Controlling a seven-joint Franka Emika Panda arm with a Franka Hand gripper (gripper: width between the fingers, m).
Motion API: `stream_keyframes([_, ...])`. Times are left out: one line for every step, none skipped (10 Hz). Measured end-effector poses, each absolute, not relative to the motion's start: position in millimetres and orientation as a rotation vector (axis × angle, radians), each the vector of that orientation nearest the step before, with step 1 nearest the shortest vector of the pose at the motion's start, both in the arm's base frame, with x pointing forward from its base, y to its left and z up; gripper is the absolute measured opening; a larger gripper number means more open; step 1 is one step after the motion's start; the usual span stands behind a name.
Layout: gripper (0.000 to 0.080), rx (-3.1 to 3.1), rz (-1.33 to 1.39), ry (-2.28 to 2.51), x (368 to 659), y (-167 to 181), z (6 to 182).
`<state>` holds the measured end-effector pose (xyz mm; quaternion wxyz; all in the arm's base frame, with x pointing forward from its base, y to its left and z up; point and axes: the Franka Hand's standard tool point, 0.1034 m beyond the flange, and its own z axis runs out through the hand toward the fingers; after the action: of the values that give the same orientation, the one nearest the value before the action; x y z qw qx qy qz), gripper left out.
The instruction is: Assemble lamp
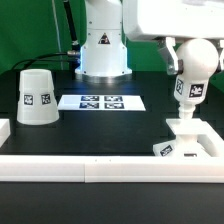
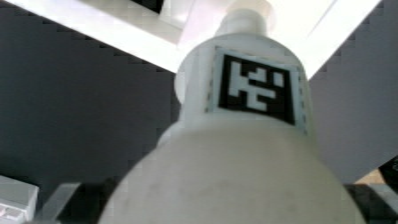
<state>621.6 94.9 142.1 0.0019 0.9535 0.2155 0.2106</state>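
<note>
My gripper [image 1: 190, 60] is shut on the ball head of the white bulb [image 1: 189, 90] and holds it upright, stem down, at the exterior view's right. The stem's lower end meets the top of the small square base block [image 1: 185, 133], which stands against the corner of the white rail. Whether the stem is seated I cannot tell. In the wrist view the bulb [image 2: 249, 120] fills the frame with its tag facing the camera, and my dark fingers [image 2: 64, 200] show on both sides of it. The tapered shade [image 1: 38, 97] stands mouth down at the exterior view's left.
The marker board [image 1: 100, 101] lies flat in the middle of the dark table. The long white rail [image 1: 90, 166] runs along the front and turns back at both ends. The robot's base [image 1: 103, 48] stands behind the marker board.
</note>
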Motion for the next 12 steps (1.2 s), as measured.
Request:
stream_keyframes([0.0577, 2.988, 0.671, 0.678, 623, 95, 141.7])
stream_keyframes([0.0577, 2.975, 0.708, 0.673, 625, 94, 141.2])
stream_keyframes([0.0577, 2.978, 0.699, 0.674, 625, 94, 140.1])
stream_keyframes([0.0577, 2.978, 0.701, 0.674, 625, 95, 140.5])
stream_keyframes([0.0577, 2.978, 0.701, 0.675, 625, 96, 140.5])
stream_keyframes([0.0577, 2.978, 0.701, 0.676, 625, 96, 140.5])
stream_keyframes([0.0577, 2.978, 0.7, 0.678, 624, 97, 140.3])
stream_keyframes([0.0577, 2.979, 0.697, 0.679, 624, 97, 138.5])
stream_keyframes([0.0577, 2.981, 0.691, 0.68, 623, 97, 135.7])
stream_keyframes([0.0577, 2.983, 0.684, 0.682, 622, 98, 132.6])
stream_keyframes([0.0577, 2.984, 0.678, 0.686, 621, 99, 130.0])
stream_keyframes([0.0577, 2.986, 0.671, 0.689, 620, 100, 127.0])
